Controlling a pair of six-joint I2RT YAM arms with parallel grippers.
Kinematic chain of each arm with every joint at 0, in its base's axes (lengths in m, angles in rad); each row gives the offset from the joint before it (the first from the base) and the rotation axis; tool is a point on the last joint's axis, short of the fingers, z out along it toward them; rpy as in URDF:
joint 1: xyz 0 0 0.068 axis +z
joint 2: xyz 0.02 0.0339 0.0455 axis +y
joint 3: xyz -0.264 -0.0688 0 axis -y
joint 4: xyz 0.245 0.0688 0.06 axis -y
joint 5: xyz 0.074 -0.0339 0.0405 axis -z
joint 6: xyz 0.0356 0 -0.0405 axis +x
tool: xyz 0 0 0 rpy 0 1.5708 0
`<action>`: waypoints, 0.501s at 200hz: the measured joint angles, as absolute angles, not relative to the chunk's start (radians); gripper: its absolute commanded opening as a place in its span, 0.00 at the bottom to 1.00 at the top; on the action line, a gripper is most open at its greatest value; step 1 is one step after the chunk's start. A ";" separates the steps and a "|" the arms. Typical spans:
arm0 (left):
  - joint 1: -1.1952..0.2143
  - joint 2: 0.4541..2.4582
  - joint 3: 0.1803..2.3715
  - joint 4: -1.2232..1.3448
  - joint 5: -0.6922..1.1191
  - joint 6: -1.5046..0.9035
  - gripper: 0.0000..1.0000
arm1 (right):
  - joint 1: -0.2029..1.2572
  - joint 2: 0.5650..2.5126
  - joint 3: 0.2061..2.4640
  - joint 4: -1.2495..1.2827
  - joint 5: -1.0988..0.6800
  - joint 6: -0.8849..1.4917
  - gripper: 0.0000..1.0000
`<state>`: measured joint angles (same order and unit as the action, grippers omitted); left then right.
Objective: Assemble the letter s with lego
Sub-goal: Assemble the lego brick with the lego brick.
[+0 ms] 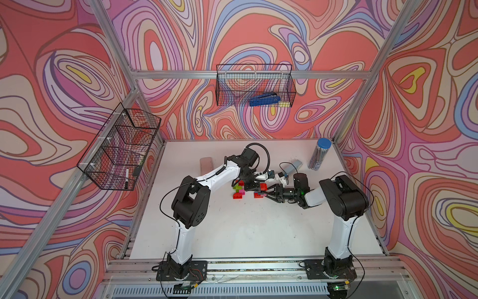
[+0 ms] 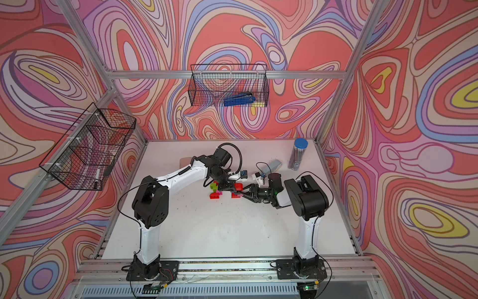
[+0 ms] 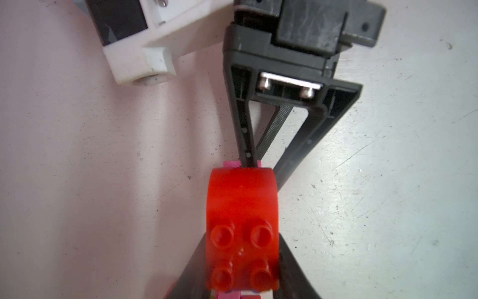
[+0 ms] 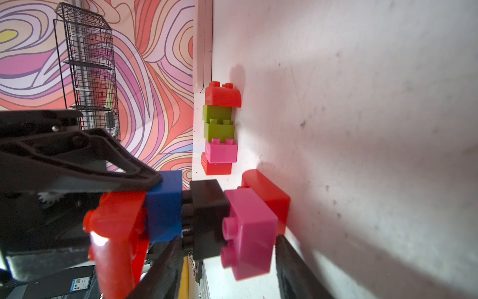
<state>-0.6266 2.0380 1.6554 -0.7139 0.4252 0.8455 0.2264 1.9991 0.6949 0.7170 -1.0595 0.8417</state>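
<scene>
Logging the top views first. Two lego builds sit mid-table [image 1: 232,233]. A stack [image 1: 239,191] of red, green and pink bricks lies flat, with its long axis running far-to-near. Just beside it, toward the right arm, a column [image 1: 263,186] stands between the grippers. It is too small here to count its bricks. The left gripper [image 1: 256,187] points down at its top. The right gripper [image 1: 261,193] lies level at its lower part.

Left wrist view: the top red brick [image 3: 241,207] of the column fills the middle, four studs facing the camera, curved end away. The left fingers [image 3: 191,274] press on both its sides, so the jaws are pinching it. The right gripper's fingers reach in beneath the brick. They converge but do not meet.

Right wrist view: the tabletop reads as an upright plane, so the column shows sideways, with its long axis square to the table.
- Order from the table outward: bottom red brick [image 4: 269,196], pink brick [image 4: 249,233], black brick [image 4: 208,217], blue brick [image 4: 164,207], top red brick.
- The pink studs point away from the table.
- The black brick's studs show in a gap before the blue brick.
- Cannot tell whether the bottom red brick touches the table.
- The right fingers [image 4: 292,271] stand apart, one by the blue-black gap, the other just past the pink brick. Cannot tell whether they pinch.
- The stack behind runs red, green, green, pink, red in line, flat on the table, studs pointing along its long axis.
</scene>
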 measured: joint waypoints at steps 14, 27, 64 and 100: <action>-0.627 2.038 1.655 -0.714 0.425 0.846 0.25 | 0.226 1.999 0.696 0.714 -1.061 0.837 0.57; -0.626 2.038 1.651 -0.709 0.426 0.846 0.25 | 0.226 1.999 0.698 0.710 -1.062 0.834 0.57; -0.627 2.038 1.637 -0.688 0.430 0.846 0.24 | 0.226 1.999 0.702 0.702 -1.063 0.830 0.56; -0.628 2.036 1.619 -0.664 0.424 0.846 0.24 | 0.225 1.999 0.702 0.702 -1.064 0.830 0.56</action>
